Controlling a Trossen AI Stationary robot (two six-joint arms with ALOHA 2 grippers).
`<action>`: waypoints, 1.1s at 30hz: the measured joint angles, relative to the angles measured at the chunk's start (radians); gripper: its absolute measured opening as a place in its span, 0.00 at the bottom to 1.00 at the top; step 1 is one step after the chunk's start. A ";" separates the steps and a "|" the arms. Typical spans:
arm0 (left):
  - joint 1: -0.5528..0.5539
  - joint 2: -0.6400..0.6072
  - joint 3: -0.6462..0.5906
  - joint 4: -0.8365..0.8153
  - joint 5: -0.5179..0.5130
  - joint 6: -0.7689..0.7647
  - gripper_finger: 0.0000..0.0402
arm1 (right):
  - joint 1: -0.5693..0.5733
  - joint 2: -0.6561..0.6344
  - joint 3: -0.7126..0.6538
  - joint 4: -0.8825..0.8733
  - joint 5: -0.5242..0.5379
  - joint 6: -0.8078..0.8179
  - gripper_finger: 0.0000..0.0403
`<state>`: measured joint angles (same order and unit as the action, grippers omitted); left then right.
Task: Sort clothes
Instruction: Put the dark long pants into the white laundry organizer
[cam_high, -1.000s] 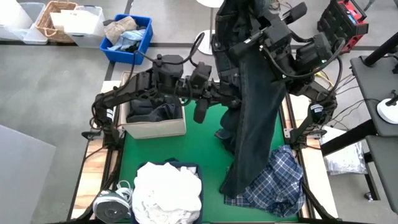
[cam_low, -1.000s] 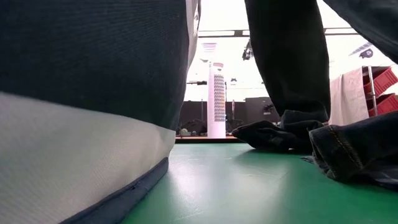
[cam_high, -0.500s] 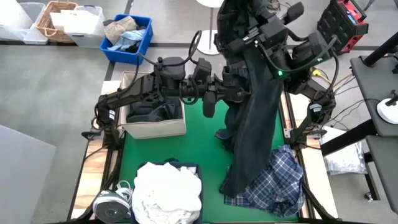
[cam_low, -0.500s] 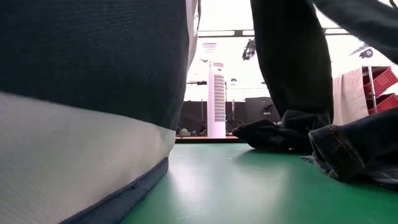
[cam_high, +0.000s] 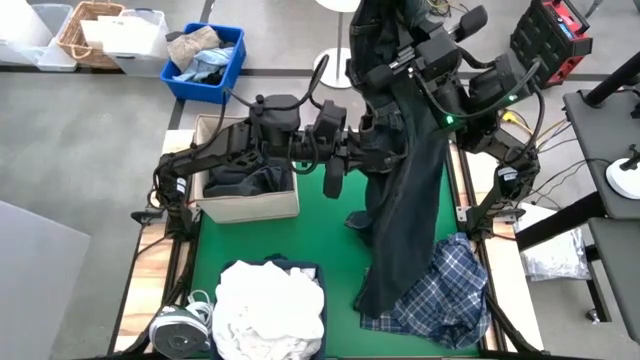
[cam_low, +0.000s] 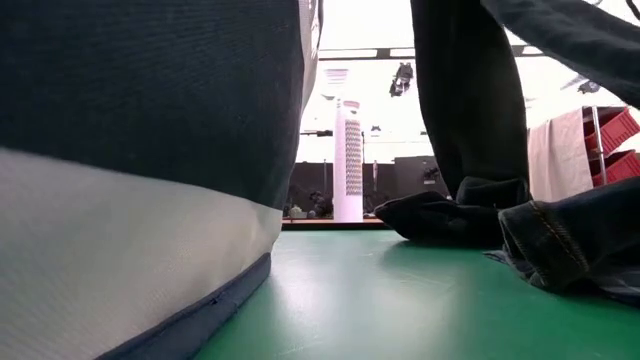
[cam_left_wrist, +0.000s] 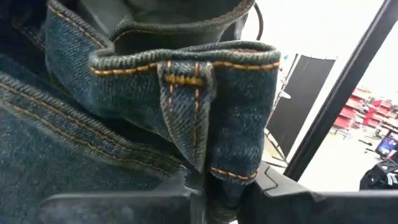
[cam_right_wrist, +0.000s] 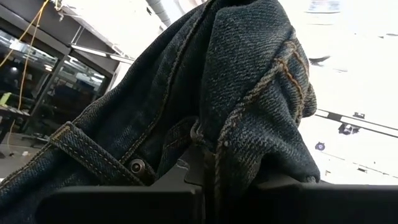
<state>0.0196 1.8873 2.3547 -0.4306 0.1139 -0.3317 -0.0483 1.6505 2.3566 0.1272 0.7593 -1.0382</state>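
A pair of dark blue jeans (cam_high: 405, 200) hangs high over the green mat (cam_high: 300, 230). My right gripper (cam_high: 398, 55) is shut on its top at the far side. My left gripper (cam_high: 378, 148) reaches in from the left, lower down, and is shut on the waistband (cam_left_wrist: 186, 68). One leg runs down to the mat, and its lower end (cam_high: 372, 295) lies beside a blue-and-white plaid shirt (cam_high: 440, 295). White clothes (cam_high: 270, 305) fill a bin at the near left. Dark clothes (cam_high: 245, 180) lie in a cardboard box. My left gripper pinches the jeans' waistband just below a belt loop (cam_left_wrist: 214, 177), where the denim is folded double, between its two fingers. It comes level from the table's left. My right gripper pinches a bunched fold of denim along a stitched seam (cam_right_wrist: 217, 165), near a rivet. The jeans hang below it, their lower end on the mat.
A blue bin (cam_high: 228, 70) with a tan and pale-blue bundle stands beyond the far left corner, beside a wicker basket (cam_high: 85, 30) and clear tubs. The cardboard box (cam_high: 250, 205) stands at the left. In the low view, crumpled denim (cam_low: 565, 250) lies on the mat at the right.
My left gripper has gone a little toward the table's right edge, up against the hanging jeans. The hanging leg has swung slightly toward the right, while its lower end has stayed on the mat.
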 joint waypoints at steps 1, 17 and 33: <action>0.000 0.000 0.000 -0.007 0.002 -0.001 0.07 | 0.000 0.000 0.000 0.000 0.000 0.000 0.06; -0.005 0.010 -0.006 -0.062 -0.068 0.014 0.67 | 0.000 0.003 -0.001 0.001 0.000 0.004 0.06; 0.007 0.126 0.000 0.034 -0.371 0.138 0.68 | 0.002 0.005 -0.001 0.001 0.003 0.016 0.06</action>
<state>0.0271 2.0133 2.3547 -0.3965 -0.2571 -0.1937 -0.0460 1.6550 2.3558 0.1280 0.7620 -1.0222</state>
